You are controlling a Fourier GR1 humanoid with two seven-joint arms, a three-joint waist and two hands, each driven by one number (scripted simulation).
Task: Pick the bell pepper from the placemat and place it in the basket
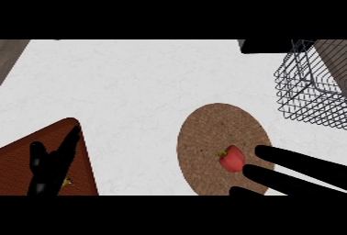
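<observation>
A red bell pepper [232,159] with a small green stem lies on the round brown placemat [217,126], toward its lower right. My right hand [298,172] comes in from the lower right, fingers straight and open, their tips just right of the pepper and over the placemat's edge. The wire basket [313,87] stands at the upper right, beyond the placemat. My left hand [51,167] rests at the lower left with its fingers up and relaxed, holding nothing.
A reddish-brown board [20,165] lies under my left hand at the lower left corner. The white counter [129,87] spreads across the middle and back. A dark object [267,45] sits at the far edge beside the basket.
</observation>
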